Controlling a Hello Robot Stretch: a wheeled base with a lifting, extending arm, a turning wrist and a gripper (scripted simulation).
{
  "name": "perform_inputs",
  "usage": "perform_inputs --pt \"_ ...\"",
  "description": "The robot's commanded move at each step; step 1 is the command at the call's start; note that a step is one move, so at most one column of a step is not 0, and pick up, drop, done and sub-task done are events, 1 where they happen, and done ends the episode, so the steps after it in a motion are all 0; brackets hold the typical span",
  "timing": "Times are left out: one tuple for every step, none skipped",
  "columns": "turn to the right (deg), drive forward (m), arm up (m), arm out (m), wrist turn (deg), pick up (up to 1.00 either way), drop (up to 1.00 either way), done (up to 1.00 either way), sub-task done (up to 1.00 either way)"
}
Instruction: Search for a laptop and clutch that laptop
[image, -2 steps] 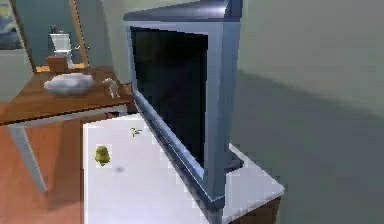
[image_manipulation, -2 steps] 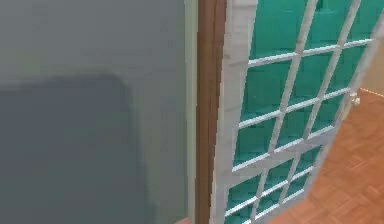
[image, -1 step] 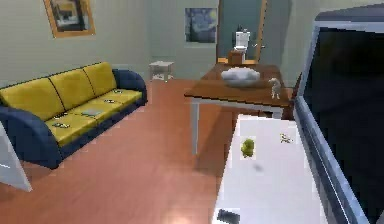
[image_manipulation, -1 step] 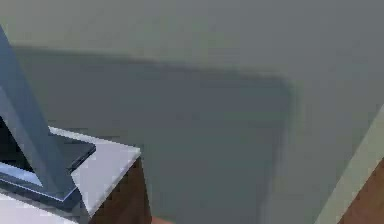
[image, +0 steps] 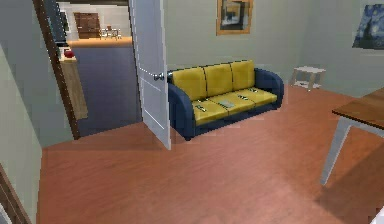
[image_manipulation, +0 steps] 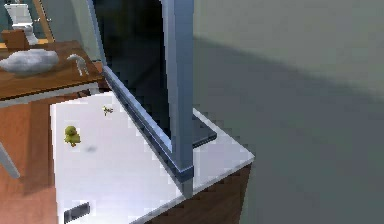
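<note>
A blue sofa (image: 182, 108) with yellow cushions stands against the far wall in the forward view. Several small dark or greyish things (image: 241, 100) lie on its seat cushions, too small to name. In the arm side view a large dark flat screen (image_manipulation: 140, 60) in a grey frame stands on a white-topped cabinet (image_manipulation: 130, 170). On that top lie a small yellow thing (image_manipulation: 72, 134), a tiny dark speck (image_manipulation: 108, 110) and a small dark flat thing (image_manipulation: 76, 212).
A white door (image: 150, 65) stands open left of the sofa, beside a doorway (image: 95, 70) to a room with a counter. A small white side table (image: 309, 74) and a framed picture (image: 234, 15) are at the back. A wooden table (image: 362, 112) juts in at right. The same wooden table (image_manipulation: 40, 75) carries a white heap.
</note>
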Motion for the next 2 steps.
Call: perform_inputs --pt "0.0 0.0 0.5 0.0 0.0 0.0 0.0 0.0 0.0" --pt "0.0 0.0 0.3 0.0 0.0 0.0 0.0 0.0 0.0"
